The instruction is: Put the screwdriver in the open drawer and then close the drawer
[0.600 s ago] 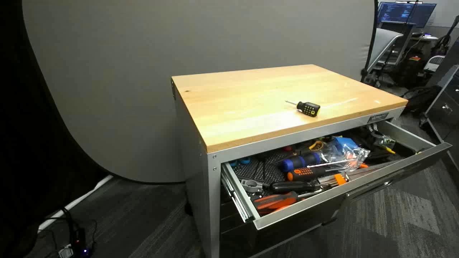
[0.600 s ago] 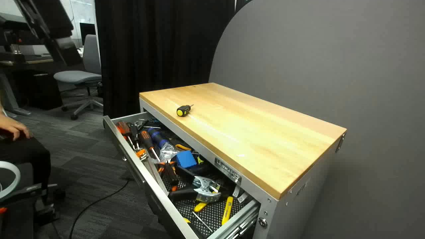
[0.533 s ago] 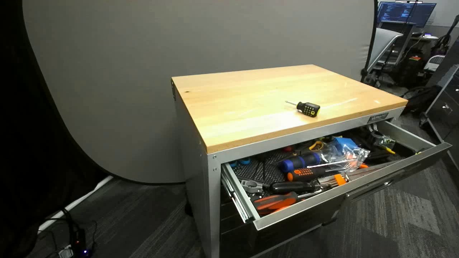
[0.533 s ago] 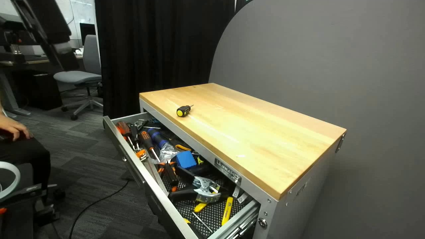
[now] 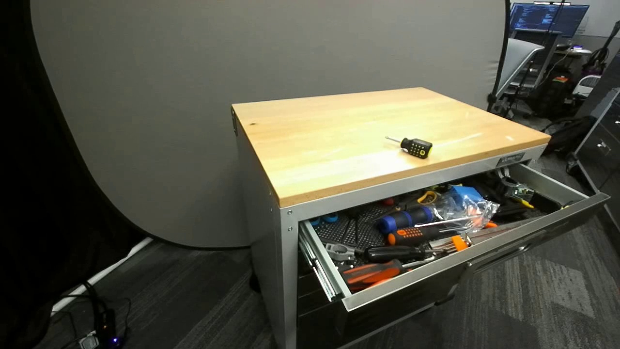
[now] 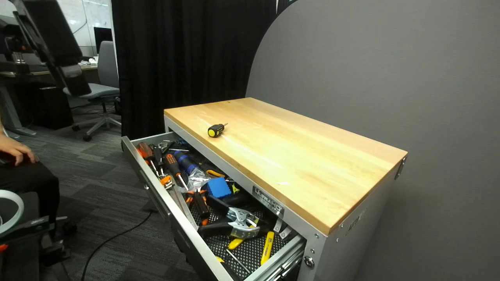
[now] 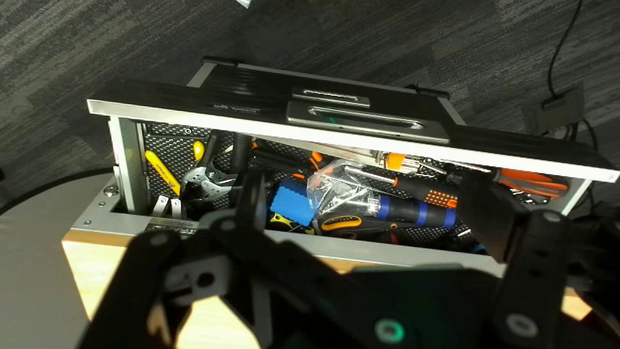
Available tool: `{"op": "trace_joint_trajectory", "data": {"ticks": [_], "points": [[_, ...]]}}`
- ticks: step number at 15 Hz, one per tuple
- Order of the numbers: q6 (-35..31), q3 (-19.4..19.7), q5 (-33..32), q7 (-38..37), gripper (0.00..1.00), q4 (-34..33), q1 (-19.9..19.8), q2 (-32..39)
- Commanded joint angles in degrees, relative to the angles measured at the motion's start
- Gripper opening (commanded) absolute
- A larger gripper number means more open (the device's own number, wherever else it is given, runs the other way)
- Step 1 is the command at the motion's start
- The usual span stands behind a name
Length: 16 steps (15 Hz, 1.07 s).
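The screwdriver is short, with a black and yellow handle. It lies on the wooden cabinet top near the front edge, in both exterior views (image 5: 416, 148) (image 6: 216, 130); it does not show in the wrist view. The drawer below stands pulled out, in both exterior views (image 5: 533, 227) (image 6: 175, 221) and the wrist view (image 7: 271, 129), and holds many tools. My gripper (image 7: 364, 186) is open, its fingers wide apart with nothing between them, high above the drawer and the cabinet's front edge. In an exterior view the gripper (image 6: 78, 84) hangs at the upper left, clear of the cabinet.
The cabinet top (image 5: 329, 131) is light wood. In the drawer lie a blue block (image 7: 293, 203), a metal clamp (image 6: 243, 222) and several other screwdrivers. A grey backdrop (image 5: 169, 121) stands behind the cabinet. A seated person's hand (image 6: 17, 150) shows at the left edge.
My gripper has moved downward in an exterior view. The screwdriver and the drawer have not moved.
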<state>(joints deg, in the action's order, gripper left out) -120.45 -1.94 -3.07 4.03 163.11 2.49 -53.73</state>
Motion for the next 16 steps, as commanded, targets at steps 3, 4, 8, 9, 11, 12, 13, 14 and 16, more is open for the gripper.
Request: {"op": "trace_joint_trajectory", "data": {"ticks": [3,4,8,9,11,12,13,14,16], "points": [[-1.9,0.0,0.2,-2.8,1.0,-1.5,-1.2,2.6],[-2.9,0.0,1.3,-3.7,1.0,-2.8,-0.6,4.8],[-10.0,-4.9,4.5,-8.5,1.0,-9.5,2.9,18.3],[-12.0,-6.1,4.8,-9.4,1.0,-10.8,3.5,21.7],[-16.9,-8.2,4.7,-10.4,1.0,-13.2,4.8,28.6],[-20.2,-9.3,3.6,-11.4,1.0,-14.5,4.7,32.1],[-22.8,-9.8,3.0,-11.8,1.0,-15.9,4.6,35.0],[-25.7,-10.6,1.3,-12.5,1.0,-17.3,3.8,37.6],[-29.6,-11.5,-2.6,-14.2,1.0,-20.9,2.3,43.3]]}}
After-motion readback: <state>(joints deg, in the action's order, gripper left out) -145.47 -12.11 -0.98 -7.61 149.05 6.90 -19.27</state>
